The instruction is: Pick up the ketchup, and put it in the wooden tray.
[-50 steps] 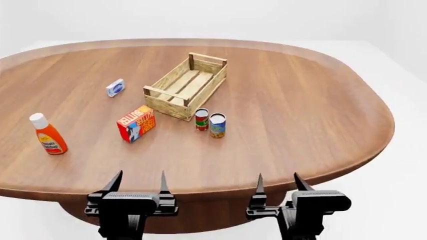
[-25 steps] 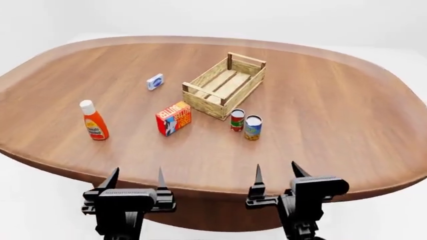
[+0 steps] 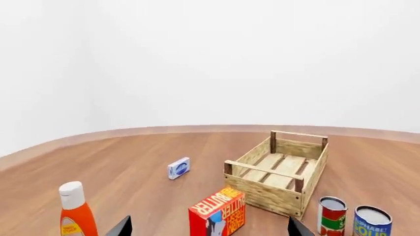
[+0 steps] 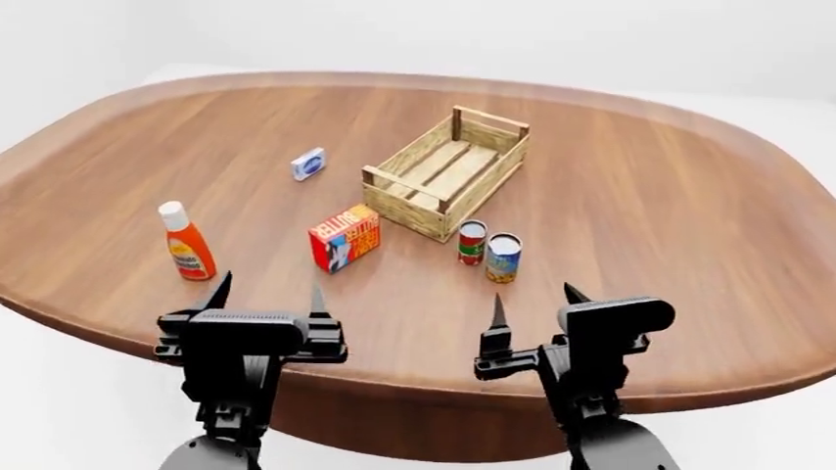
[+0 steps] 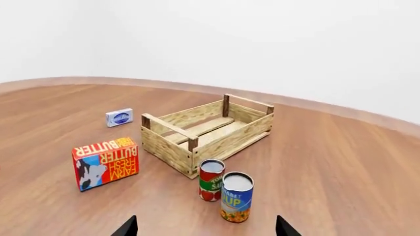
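Note:
The ketchup [image 4: 187, 242], an orange-red bottle with a white cap, stands upright on the table's left side; it also shows in the left wrist view [image 3: 76, 212]. The wooden tray [image 4: 448, 172] is a pale slatted crate at the table's middle, empty inside, seen too in the left wrist view [image 3: 279, 171] and the right wrist view [image 5: 208, 132]. My left gripper [image 4: 266, 292] is open and empty over the table's near edge, to the right of the ketchup and nearer me. My right gripper [image 4: 535, 302] is open and empty near the front edge.
A red-and-yellow butter box [image 4: 344, 237] stands between the ketchup and the tray. A red-labelled can [image 4: 472, 241] and a second can [image 4: 503, 257] stand just before the tray. A small blue-and-white packet [image 4: 308, 164] lies left of the tray.
The view has shifted, so the table's things sit slightly further right. Both grippers have risen in the view and now reach over the table's near edge.

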Robot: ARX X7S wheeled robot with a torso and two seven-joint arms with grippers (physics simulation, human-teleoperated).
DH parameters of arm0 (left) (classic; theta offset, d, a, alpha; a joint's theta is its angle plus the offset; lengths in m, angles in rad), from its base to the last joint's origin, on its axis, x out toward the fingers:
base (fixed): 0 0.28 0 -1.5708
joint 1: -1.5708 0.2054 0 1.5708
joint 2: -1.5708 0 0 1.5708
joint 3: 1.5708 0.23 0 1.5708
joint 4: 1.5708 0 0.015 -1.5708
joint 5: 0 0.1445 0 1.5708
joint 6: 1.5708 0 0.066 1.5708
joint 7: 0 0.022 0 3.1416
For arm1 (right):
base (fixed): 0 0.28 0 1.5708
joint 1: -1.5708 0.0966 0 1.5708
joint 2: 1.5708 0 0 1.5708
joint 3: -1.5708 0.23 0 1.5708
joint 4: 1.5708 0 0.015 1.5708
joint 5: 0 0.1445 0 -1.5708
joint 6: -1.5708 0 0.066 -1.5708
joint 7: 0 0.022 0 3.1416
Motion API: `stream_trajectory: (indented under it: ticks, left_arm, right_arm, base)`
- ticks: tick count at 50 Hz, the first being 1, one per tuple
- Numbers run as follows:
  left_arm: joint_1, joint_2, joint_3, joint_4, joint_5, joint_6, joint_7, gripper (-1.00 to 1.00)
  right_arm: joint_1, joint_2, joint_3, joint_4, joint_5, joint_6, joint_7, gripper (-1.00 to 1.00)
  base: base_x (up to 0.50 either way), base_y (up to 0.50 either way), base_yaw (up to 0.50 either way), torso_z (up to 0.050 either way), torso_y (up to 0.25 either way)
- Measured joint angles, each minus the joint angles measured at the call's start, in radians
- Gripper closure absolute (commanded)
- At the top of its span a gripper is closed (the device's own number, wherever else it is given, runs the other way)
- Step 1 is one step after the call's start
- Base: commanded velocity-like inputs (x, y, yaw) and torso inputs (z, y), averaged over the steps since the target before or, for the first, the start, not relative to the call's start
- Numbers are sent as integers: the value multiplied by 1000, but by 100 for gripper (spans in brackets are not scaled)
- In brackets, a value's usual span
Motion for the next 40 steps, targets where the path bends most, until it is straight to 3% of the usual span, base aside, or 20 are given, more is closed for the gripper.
stream_trajectory:
  ticks: [40]
  left_arm:
    - [-86,-29,-35,21,-39,-69,-46,-100]
  right_arm:
    - [78,24,-33,-48,25,115,9,-100]
  base:
    - [270,43,0,0,0]
